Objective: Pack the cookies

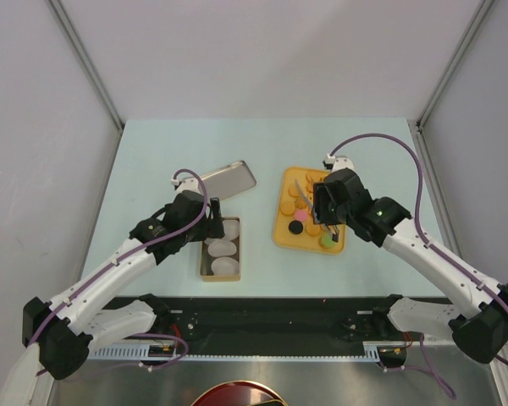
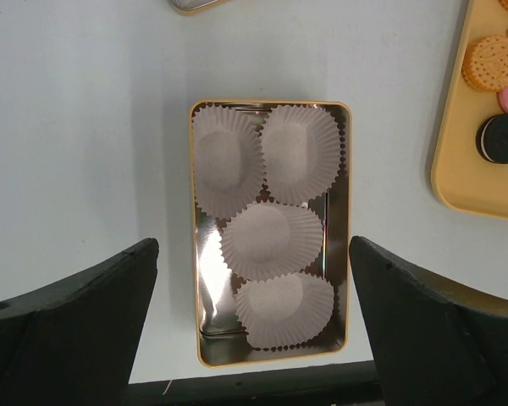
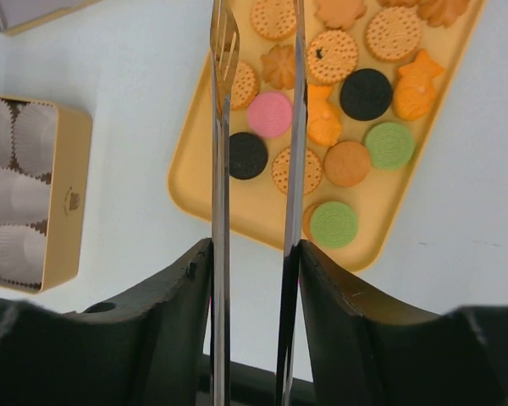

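Observation:
Several cookies (image 3: 333,56), mostly orange-brown with black, pink and green ones, lie on a yellow tray (image 3: 200,184); they also show in the top view (image 1: 305,210). My right gripper (image 3: 254,254) is partly open around metal tongs (image 3: 221,161), whose two arms stand apart over the tray with a pink cookie (image 3: 269,114) between them in view. In the top view it (image 1: 324,208) hangs over the tray. My left gripper (image 2: 252,249) is open and empty above a gold tin (image 2: 192,254) that holds several white paper cups (image 2: 271,238).
The tin (image 1: 223,248) sits left of the tray (image 1: 280,238). Its silver-faced lid (image 1: 230,178) lies behind it and shows in the right wrist view (image 3: 21,12). The table's black front edge (image 2: 262,385) runs just below the tin. The tray's corner (image 2: 457,190) is at the right.

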Robot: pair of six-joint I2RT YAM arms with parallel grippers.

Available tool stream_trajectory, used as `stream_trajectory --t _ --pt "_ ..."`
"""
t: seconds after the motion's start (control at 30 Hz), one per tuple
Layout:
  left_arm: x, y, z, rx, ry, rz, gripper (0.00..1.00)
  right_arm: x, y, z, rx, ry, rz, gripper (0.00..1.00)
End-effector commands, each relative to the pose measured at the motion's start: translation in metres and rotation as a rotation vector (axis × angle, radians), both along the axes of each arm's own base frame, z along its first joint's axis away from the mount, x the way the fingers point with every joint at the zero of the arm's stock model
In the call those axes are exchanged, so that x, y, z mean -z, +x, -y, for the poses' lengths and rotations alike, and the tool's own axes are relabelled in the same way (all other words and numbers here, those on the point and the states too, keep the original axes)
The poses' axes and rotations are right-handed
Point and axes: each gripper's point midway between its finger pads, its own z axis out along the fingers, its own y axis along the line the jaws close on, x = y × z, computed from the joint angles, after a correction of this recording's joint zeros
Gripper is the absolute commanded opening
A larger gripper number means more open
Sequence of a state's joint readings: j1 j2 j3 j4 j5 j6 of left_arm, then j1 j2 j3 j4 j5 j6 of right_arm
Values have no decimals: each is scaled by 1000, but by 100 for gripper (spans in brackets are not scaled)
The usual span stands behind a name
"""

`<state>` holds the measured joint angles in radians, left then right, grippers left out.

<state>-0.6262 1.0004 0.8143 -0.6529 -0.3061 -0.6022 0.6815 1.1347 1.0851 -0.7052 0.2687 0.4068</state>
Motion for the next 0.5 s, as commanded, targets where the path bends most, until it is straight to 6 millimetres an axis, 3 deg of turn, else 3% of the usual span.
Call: stream_trajectory --t 0.0,0.17,0.47 --pt "-7 3 6 4 -28 19 100 -2 -8 -19 -104 42 3 51" --pt "-5 3 6 7 -19 11 100 8 -24 -26 -138 60 -10 54" --pt "-2 3 7 6 -17 2 100 45 -66 -39 -156 19 -54 54"
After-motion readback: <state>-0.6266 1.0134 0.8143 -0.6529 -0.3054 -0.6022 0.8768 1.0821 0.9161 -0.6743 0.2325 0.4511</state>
